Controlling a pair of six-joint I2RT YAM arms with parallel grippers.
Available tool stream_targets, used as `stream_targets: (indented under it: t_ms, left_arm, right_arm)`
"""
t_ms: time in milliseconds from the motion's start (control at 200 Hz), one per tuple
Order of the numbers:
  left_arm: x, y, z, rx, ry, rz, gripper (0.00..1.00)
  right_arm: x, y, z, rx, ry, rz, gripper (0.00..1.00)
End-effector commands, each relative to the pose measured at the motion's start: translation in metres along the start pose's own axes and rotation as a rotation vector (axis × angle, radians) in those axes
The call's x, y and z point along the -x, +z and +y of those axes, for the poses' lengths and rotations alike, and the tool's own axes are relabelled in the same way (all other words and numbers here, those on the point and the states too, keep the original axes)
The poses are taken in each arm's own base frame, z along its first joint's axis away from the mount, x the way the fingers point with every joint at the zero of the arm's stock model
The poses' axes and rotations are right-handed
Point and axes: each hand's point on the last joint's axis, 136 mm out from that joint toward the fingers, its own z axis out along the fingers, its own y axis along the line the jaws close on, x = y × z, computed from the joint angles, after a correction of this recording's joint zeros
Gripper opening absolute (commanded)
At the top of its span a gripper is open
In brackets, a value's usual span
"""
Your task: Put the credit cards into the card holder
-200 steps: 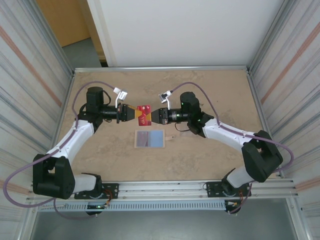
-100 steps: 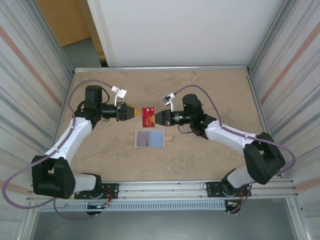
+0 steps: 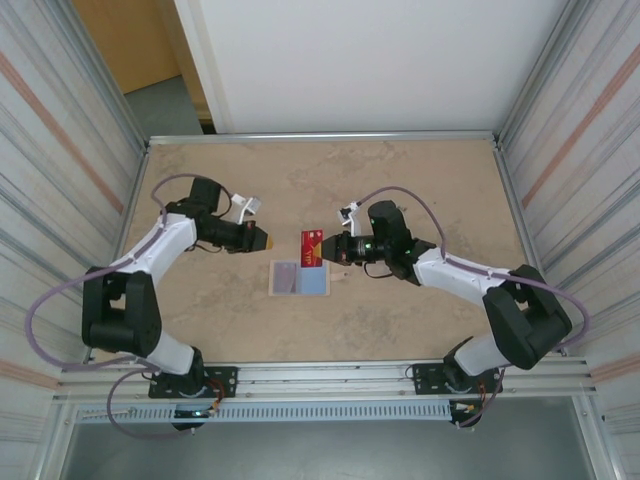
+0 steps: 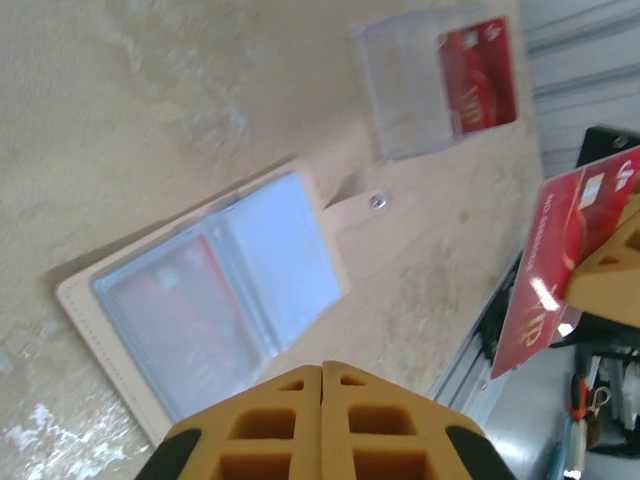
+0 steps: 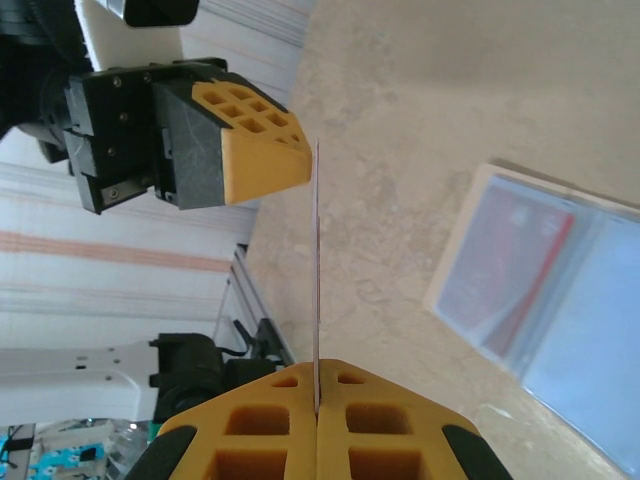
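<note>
Top external | left gripper (image 3: 262,240) now off credit card (image 3: 310,244), closed empty | right gripper (image 3: 324,247) alone clamps it just beside card holder (image 3: 300,280) | insertion next

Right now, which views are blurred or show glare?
Left wrist: the table looks soft, with glare spots on the held card and a pale sheen on the wallet pockets. Right wrist: the wallet is slightly out of focus, the held card a sharp thin line. Top: even light, no glare.
</note>
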Motion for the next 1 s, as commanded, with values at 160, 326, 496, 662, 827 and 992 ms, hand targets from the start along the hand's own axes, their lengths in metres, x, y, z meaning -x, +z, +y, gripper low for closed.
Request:
stream_targets:
  t_ms: [160, 326, 496, 662, 827, 992]
  left_arm:
    - [-0.033, 0.031, 0.014, 0.064, -0.025, 0.139, 0.0]
    - [-0.05, 0.045, 0.035, 0.177, -0.01, 0.258, 0.0]
    - [-0.051, 0.049, 0.047, 0.215, -0.037, 0.287, 0.0]
    - [-0.054, 0.057, 0.055, 0.221, -0.063, 0.33, 0.0]
    - [-0.055, 0.062, 0.059, 0.221, -0.069, 0.354, 0.0]
    - [-0.061, 0.065, 0.067, 0.25, -0.058, 0.388, 0.0]
  right_arm:
    - [-0.015, 0.01, -0.043, -0.112, 0.119, 0.028, 0.0]
    - [-0.024, 0.024, -0.056, -0.141, 0.152, 0.059, 0.0]
    - [-0.034, 0.04, -0.064, -0.141, 0.188, 0.113, 0.0]
    - [-0.041, 0.051, -0.07, -0.128, 0.206, 0.149, 0.0]
    - [-0.049, 0.055, -0.068, -0.116, 0.207, 0.171, 0.0]
    - [-0.054, 0.056, -0.069, -0.114, 0.218, 0.185, 0.0]
